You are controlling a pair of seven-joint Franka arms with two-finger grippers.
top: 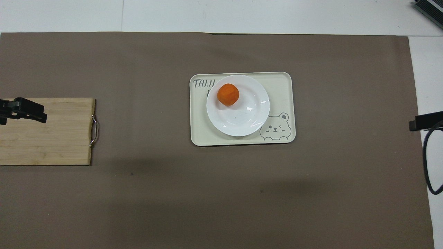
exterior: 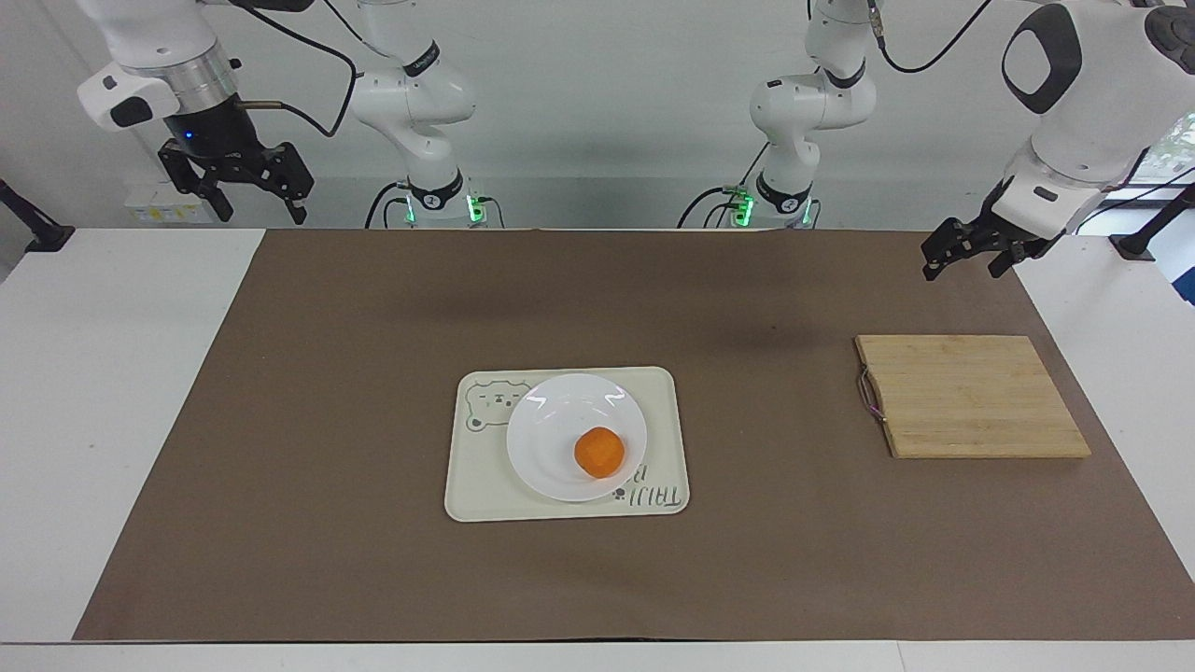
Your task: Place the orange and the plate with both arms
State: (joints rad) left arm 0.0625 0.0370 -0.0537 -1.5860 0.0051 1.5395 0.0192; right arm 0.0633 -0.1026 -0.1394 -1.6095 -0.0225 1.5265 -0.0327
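Note:
The orange (exterior: 598,452) lies in the white plate (exterior: 551,420), on the part of it farther from the robots. The plate rests on a cream bear tray (exterior: 476,476) in the middle of the mat. In the overhead view the orange (top: 228,94) sits in the plate (top: 242,117) on the tray (top: 280,90). My right gripper (exterior: 261,210) hangs open and empty, high over the right arm's end of the table. My left gripper (exterior: 962,271) is open and empty in the air by the wooden cutting board. Both are well away from the plate.
A wooden cutting board (exterior: 971,397) with a metal handle lies at the left arm's end of the mat; it also shows in the overhead view (top: 45,138). A brown mat (exterior: 373,327) covers most of the white table.

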